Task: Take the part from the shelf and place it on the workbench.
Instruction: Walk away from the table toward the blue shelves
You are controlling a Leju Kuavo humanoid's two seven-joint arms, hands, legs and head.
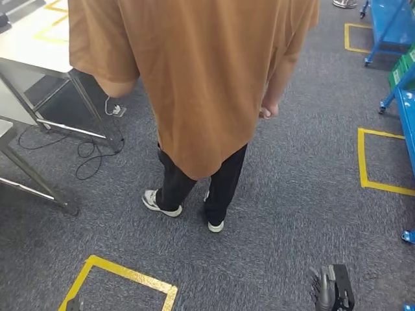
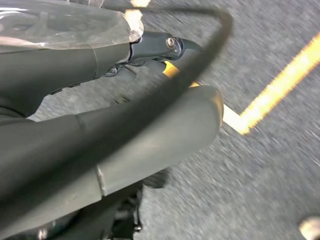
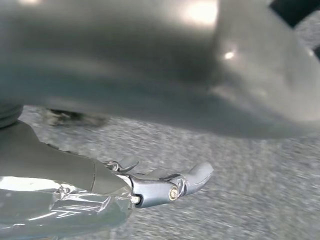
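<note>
My right hand [image 1: 334,289] hangs low at the bottom edge of the head view, over grey carpet. Seen from the right wrist, that hand [image 3: 113,185] has its fingers [image 3: 188,179] stretched out with nothing in them. My left hand [image 2: 113,130] also hangs over the carpet, thumb and fingers extended and holding nothing, with a black cable [image 2: 181,75] curving across it. The white workbench [image 1: 29,45] stands at the far left. Blue shelving [image 1: 391,26] stands at the far right, with green bins [image 1: 402,68] on it.
A person in a brown shirt [image 1: 196,78] and black trousers stands close in front of me, between workbench and shelving. Yellow tape squares [image 1: 364,162] mark the carpet. Cables [image 1: 91,152] lie by the workbench legs [image 1: 29,172].
</note>
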